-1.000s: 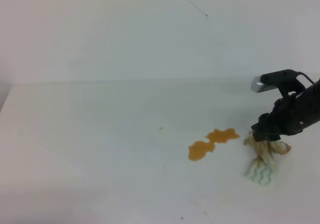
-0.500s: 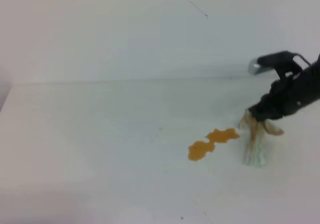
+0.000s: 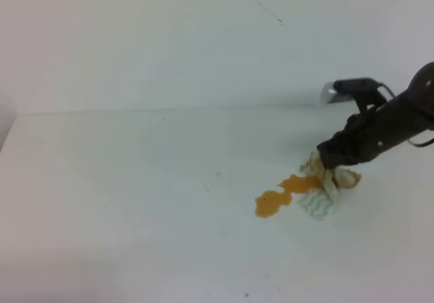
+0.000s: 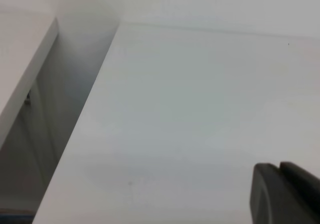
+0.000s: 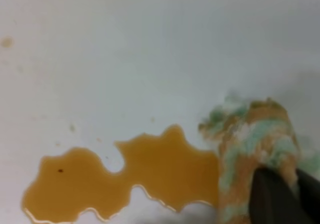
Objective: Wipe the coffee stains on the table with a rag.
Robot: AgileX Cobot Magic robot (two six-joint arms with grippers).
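**Pressing the rag against the near edge of the coffee spill**

Lying bunched on the white table (image 3: pixel 122 181), touching the right-hand blotch of the coffee stains (image 3: pixel 285 193): the rag (image 3: pixel 325 189), tan-brown patches uppermost, white part with green wavy stripes spread toward the front. Seen from the right wrist view as a crumpled lump (image 5: pixel 255 149) butted against the orange-brown puddle (image 5: pixel 120 181), which has wavy edges and a wet shine along its lower rim.

Likely soft and light, folding and trailing wherever dragged; probably damp and a little heavier once soaked. Best held at the bunched top, as now, leaving loose cloth below to spread flat over the liquid. Thin liquid on a smooth top, so liable to smear ahead of the cloth rather than soak in at once.

Clamped narrow on the upper bunch of the rag: the right gripper (image 3: pixel 330 162), dark fingers showing at the lower right of the wrist view. Left gripper: only a dark corner visible in its own view, state impossible to tell, hanging over bare table well away from the spill.

Compared with a second ago: rag no longer sitting clear to the right of the stains but carried leftward and set down against them; arm shifted left with it. Puddle outline apparently unchanged, both blotches joined, wiping barely begun.
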